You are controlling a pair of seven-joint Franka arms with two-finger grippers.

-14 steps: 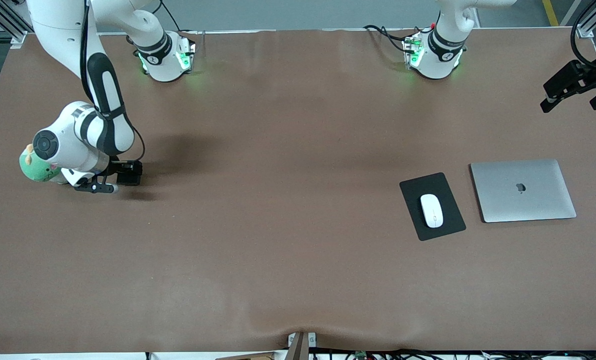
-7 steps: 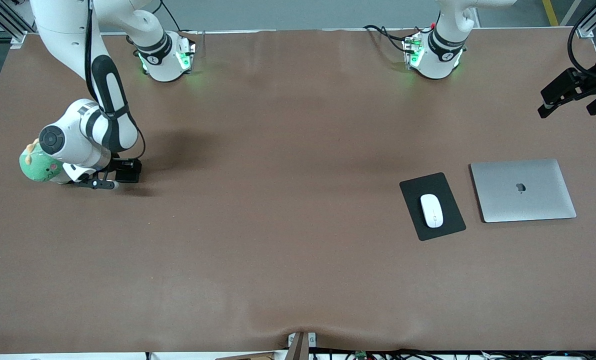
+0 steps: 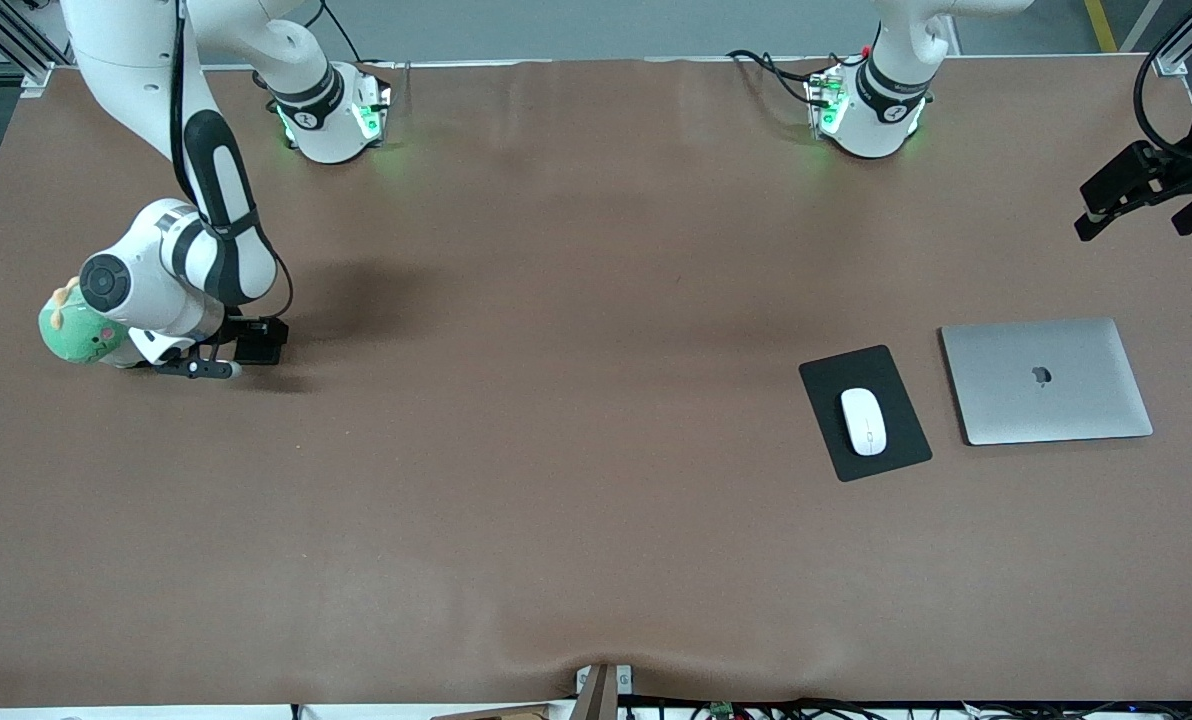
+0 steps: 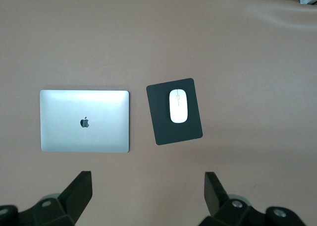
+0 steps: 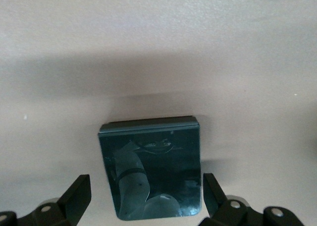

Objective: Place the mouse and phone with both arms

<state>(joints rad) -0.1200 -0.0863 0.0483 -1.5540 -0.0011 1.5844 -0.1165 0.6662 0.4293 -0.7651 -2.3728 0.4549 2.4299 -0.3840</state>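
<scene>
The phone (image 5: 151,171), a small black slab with a glossy face, lies flat on the brown table at the right arm's end. My right gripper (image 5: 146,194) is open just above it, one finger on each side of it, not touching. In the front view the right gripper (image 3: 196,365) hides the phone. The white mouse (image 3: 863,420) lies on a black mouse pad (image 3: 824,385) toward the left arm's end; both show in the left wrist view, mouse (image 4: 178,106) on pad (image 4: 161,129). My left gripper (image 3: 1146,190) is open and empty, high above the table (image 4: 148,191).
A closed silver laptop (image 3: 1046,380) lies beside the mouse pad, toward the left arm's end, and shows in the left wrist view (image 4: 84,121). A green plush toy (image 3: 74,335) sits at the right arm's wrist. Brown cloth covers the table (image 3: 556,400).
The right arm's wrist has shifted slightly over the phone. The left gripper has drifted a little down in the front view. The mouse, pad and laptop have not moved.
</scene>
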